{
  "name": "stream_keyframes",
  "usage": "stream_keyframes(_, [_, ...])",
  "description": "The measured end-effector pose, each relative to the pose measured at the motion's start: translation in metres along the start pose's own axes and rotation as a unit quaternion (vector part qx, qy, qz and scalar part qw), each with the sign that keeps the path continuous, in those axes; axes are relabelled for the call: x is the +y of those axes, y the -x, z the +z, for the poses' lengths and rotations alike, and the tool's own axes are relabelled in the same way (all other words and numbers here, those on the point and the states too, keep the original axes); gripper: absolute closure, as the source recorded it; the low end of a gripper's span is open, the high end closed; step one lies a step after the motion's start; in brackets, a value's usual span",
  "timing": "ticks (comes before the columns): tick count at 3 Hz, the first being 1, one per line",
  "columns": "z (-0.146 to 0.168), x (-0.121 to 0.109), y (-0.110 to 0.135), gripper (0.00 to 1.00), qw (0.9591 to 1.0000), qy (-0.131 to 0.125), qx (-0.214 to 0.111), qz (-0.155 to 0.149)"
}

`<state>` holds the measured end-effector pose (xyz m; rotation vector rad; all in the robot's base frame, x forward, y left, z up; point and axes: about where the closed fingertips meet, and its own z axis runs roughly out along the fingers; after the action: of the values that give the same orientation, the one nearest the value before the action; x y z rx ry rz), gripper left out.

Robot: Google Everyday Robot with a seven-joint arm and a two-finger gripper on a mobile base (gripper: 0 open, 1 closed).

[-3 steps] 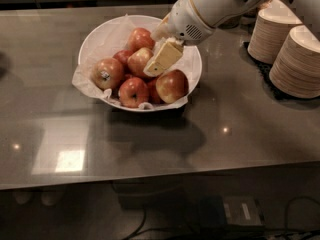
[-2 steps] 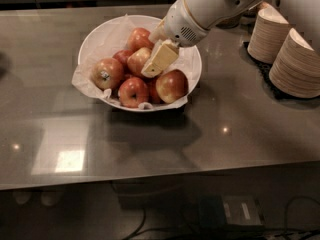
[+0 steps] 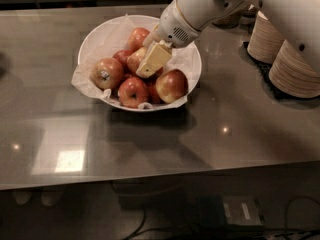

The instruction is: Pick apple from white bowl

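Apple [image 3: 133, 59] partly behind gripper [image 3: 151, 64]

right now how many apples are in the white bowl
7 visible in the white bowl: back apple, small dark apple, pale apple under the gripper, sticker apple, front apple, right apple, darker apple between those two. Others may hide beneath.

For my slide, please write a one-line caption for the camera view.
Robot gripper poised among apples in the paper-lined white bowl on a grey counter, stacked paper bowls beside.
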<state>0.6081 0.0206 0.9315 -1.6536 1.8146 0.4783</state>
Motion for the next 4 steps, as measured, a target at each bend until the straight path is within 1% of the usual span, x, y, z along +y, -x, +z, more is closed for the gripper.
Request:
stream_keyframes(1, [0.006, 0.001, 0.010, 0.40, 0.9994, 0.025, -0.014, 0.021])
stream_keyframes(2, [0.015, 0.005, 0.012, 0.36, 0.9983, 0.041, -0.016, 0.038])
stream_keyframes(3, [0.022, 0.010, 0.005, 0.35, 0.9976, 0.048, -0.011, 0.050])
stream_keyframes(4, [0.019, 0.009, 0.007, 0.31, 0.9976, 0.048, -0.011, 0.050])
